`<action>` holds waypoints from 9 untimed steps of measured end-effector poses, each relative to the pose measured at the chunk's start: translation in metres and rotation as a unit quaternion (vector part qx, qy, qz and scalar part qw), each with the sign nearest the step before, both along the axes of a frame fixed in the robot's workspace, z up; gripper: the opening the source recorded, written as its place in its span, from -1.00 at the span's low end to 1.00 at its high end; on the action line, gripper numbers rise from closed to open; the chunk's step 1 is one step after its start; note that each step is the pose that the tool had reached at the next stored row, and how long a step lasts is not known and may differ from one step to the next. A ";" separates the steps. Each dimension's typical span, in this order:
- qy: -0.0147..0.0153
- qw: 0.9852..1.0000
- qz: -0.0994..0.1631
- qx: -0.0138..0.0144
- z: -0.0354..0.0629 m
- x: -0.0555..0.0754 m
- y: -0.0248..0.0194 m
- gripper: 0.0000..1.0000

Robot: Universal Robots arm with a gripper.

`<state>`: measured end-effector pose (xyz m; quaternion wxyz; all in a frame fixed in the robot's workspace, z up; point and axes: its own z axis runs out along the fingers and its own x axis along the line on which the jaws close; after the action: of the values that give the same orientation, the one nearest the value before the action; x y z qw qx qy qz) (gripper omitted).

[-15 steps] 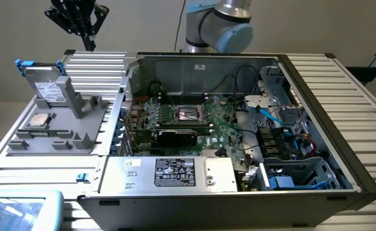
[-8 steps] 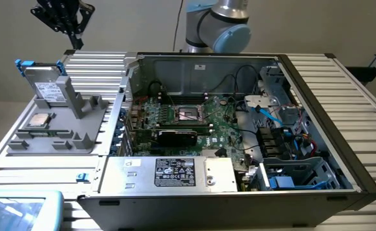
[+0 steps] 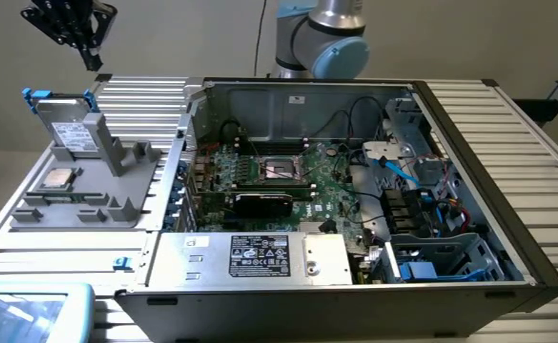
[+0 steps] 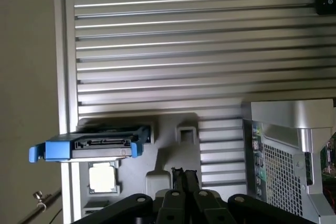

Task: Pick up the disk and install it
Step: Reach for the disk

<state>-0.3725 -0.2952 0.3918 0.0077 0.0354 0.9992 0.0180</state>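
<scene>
I see black gripper [image 3: 90,61] clenched, empty, above upright grey-metal disk [image 3: 69,128] in blue plastic carrier [image 3: 33,94]; descending shut likely rams its top edge.

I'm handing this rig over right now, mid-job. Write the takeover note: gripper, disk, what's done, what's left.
Gripper: shut, empty, hanging a short way above the disk.
Disk: upright in the grey holder, to the exterior view's left of the open computer case; nothing touches it.
Done: nothing yet.
Left: the pick-up and the install.
</scene>
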 end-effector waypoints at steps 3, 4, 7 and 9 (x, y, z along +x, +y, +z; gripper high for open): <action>0.001 1.000 0.000 -0.002 -0.0002 -0.014 0.0035 -0.79; 0.001 1.000 0.000 -0.002 -0.0002 -0.018 0.0046 -0.79; 0.002 1.000 0.000 -0.004 -0.0005 -0.032 0.0081 -0.79; 0.002 1.000 0.000 -0.005 -0.0007 -0.041 0.0104 -0.79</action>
<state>-0.4138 -0.2848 0.3912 0.0056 0.0354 0.9993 0.0129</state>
